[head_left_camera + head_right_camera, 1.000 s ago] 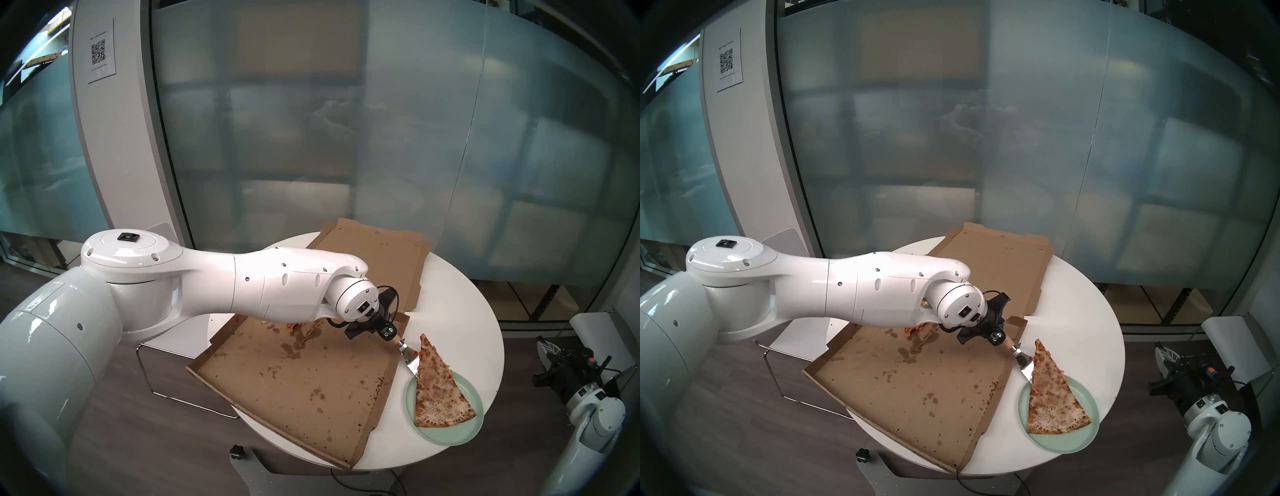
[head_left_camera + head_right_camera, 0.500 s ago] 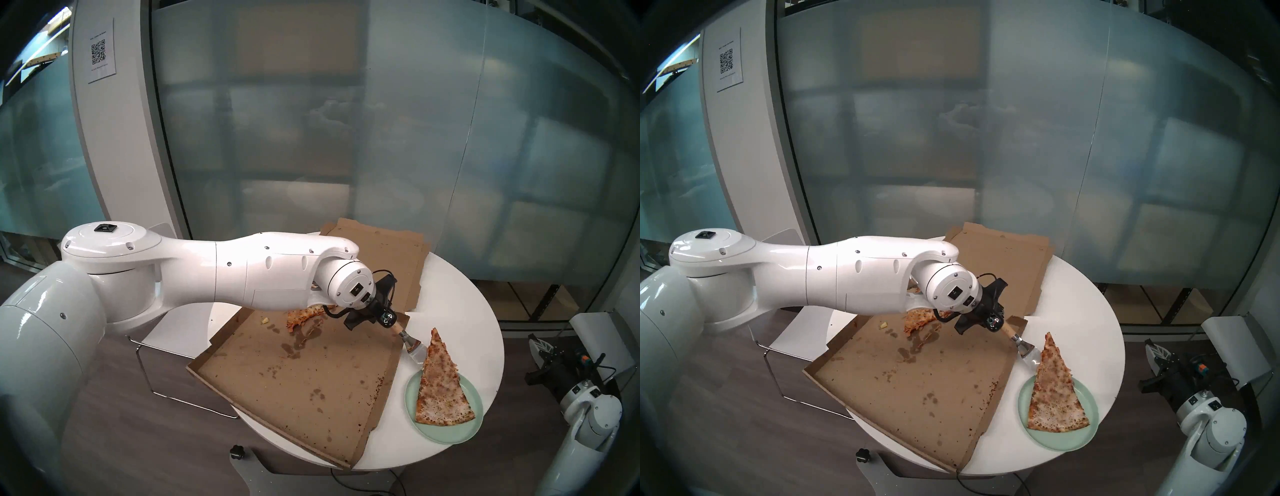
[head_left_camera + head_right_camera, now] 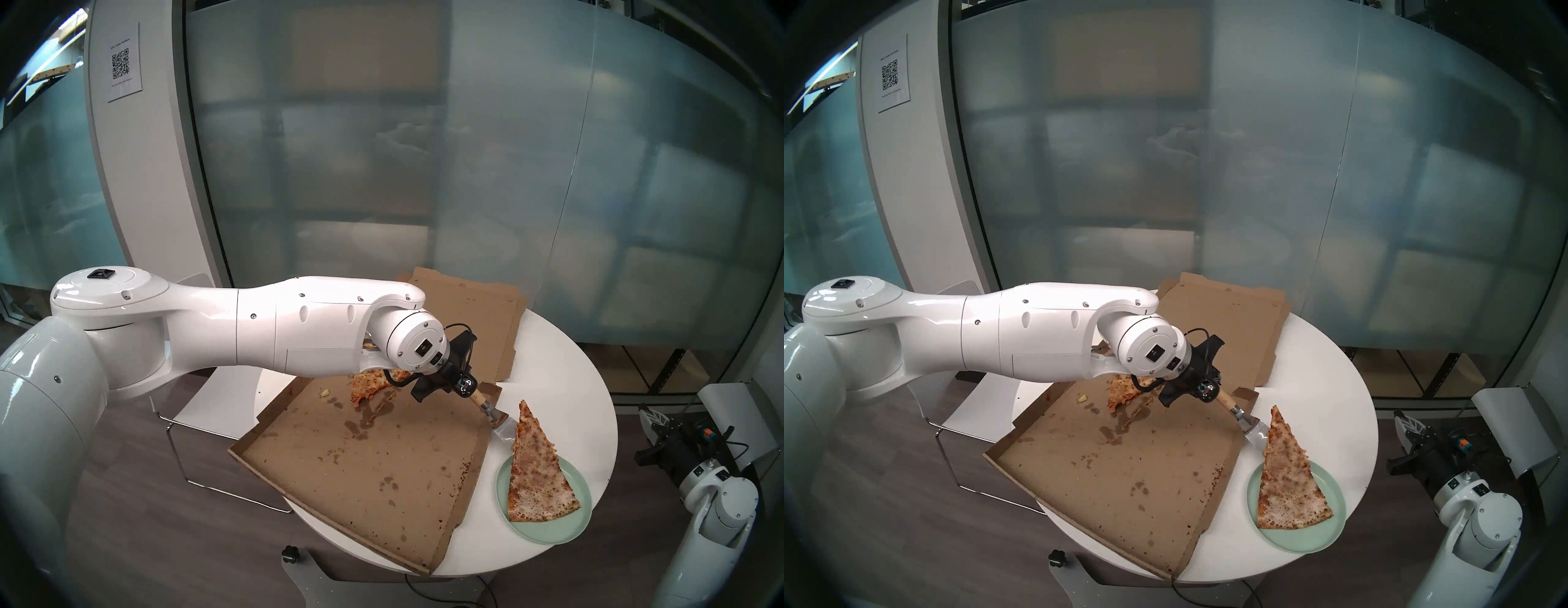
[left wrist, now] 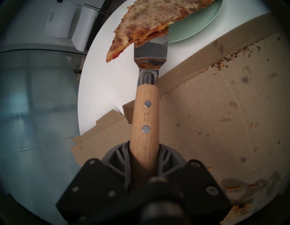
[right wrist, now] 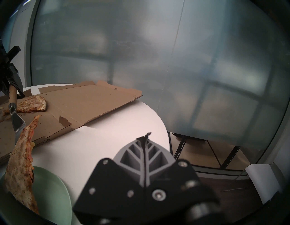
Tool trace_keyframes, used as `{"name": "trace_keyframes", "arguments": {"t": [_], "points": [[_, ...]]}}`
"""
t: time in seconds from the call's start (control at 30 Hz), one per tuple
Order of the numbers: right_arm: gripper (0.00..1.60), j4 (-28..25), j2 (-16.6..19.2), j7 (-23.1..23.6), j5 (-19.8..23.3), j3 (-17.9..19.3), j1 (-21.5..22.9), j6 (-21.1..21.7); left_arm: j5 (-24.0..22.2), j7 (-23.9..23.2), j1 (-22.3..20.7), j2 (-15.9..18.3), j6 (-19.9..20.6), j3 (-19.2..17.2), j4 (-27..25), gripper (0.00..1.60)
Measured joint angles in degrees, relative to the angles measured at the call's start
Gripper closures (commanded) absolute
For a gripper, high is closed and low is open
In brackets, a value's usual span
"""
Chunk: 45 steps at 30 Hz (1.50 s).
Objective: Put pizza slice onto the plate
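The long pale pizza slice [image 3: 536,471] lies with its wide crust end on the mint-green plate [image 3: 570,533]. Its narrow tip sticks out past the far rim, propped up on the metal blade of a wooden-handled spatula [image 3: 499,426]. My left gripper [image 3: 464,384] is shut on the spatula's handle [image 4: 144,122], above the box's right wall. In the left wrist view the slice [image 4: 149,23] rests on the blade's end, with the plate [image 4: 196,28] behind. My right gripper [image 5: 145,136] is shut and empty, off the table's right edge, beside the plate [image 5: 51,196].
An open, greasy pizza box [image 3: 360,467] fills the left of the round white table [image 3: 572,373], its lid [image 3: 466,314] lying flat behind. A shorter orange slice [image 3: 371,382] lies in the box's far corner, under my left wrist. A white chair [image 3: 203,407] stands at the left.
My left arm has risen a little, with the spatula blade still under the slice. The orange slice has come into view. My right arm has shifted slightly left.
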Motion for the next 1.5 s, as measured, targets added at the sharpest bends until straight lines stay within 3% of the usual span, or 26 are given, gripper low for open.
{"name": "trace_keyframes", "arguments": {"t": [0.57, 1.5], "points": [[1.60, 0.0, 0.1, -0.2, 0.1, -0.3, 0.3, 0.3, 1.3, 1.4, -0.9, 0.5, -1.1, -1.2, -0.1, 1.60], [1.60, -0.9, -0.8, -0.4, 0.1, -0.9, 0.2, 0.6, -1.7, 1.3, -3.0, -1.5, 0.1, -4.7, 2.2, 1.60]]}}
